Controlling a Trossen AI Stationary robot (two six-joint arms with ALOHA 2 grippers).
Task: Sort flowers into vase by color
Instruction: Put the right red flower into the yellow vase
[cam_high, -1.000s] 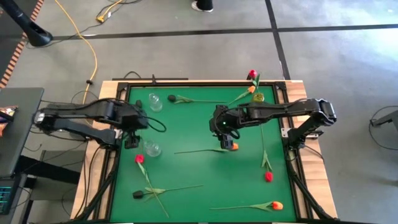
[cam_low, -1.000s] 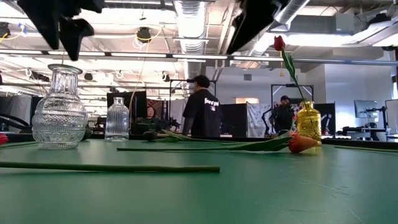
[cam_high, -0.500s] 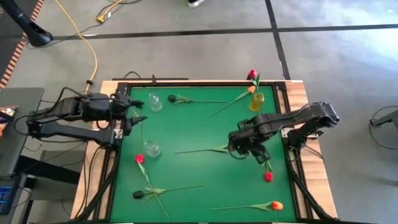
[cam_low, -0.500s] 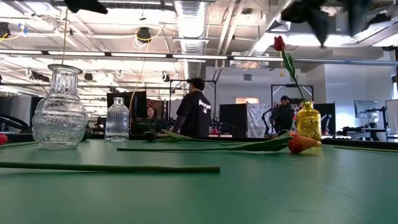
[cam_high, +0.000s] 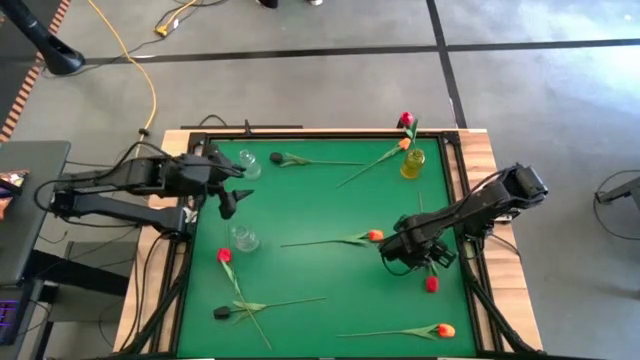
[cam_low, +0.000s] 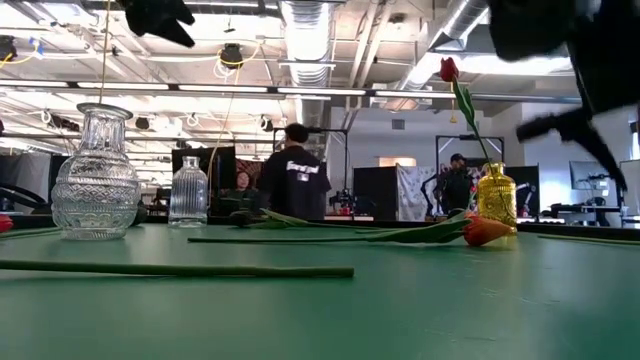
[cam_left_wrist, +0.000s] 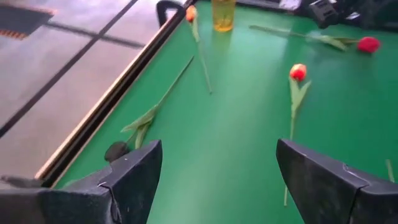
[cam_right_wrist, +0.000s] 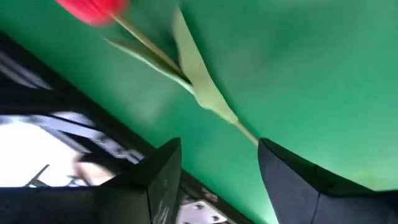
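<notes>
- Fingers (cam_left_wrist: 134, 177) of the left gripper (cam_left_wrist: 217, 180) stand wide apart, and between them there is only bare green table (cam_high: 320, 210); they hold nothing and touch nothing.
- Left gripper (cam_high: 228, 200) hangs over the left part of the table, near two clear glass vases (cam_high: 244, 238).
- Right gripper (cam_right_wrist: 217, 180) has its fingers (cam_right_wrist: 155, 180) partly open, with nothing between them; it is above the stem and leaf of a red flower (cam_right_wrist: 93, 9) but I cannot tell if it touches them.
- In the high view the right gripper (cam_high: 410, 255) is near the right edge of the table, just beside this red flower (cam_high: 432, 284).
- Flowers: an orange one (cam_high: 375, 236) lies in the middle of the table, a red one (cam_high: 224, 255) and a dark one (cam_high: 222, 312) lie at the front left, another orange one (cam_high: 446, 329) at the front right, a dark one (cam_high: 275, 157) at the back.
- One red flower (cam_high: 405, 119) stands upright in the yellow vase (cam_high: 412, 163) at the back right; an orange flower (cam_high: 404, 143) lies just beside this vase.
- Only the low view shows the room behind: a person (cam_low: 295, 180) in dark clothes stands there, and the yellow vase (cam_low: 496, 200) with its red flower (cam_low: 449, 68) is seen from the side.
- The high view shows both arms together.
</notes>
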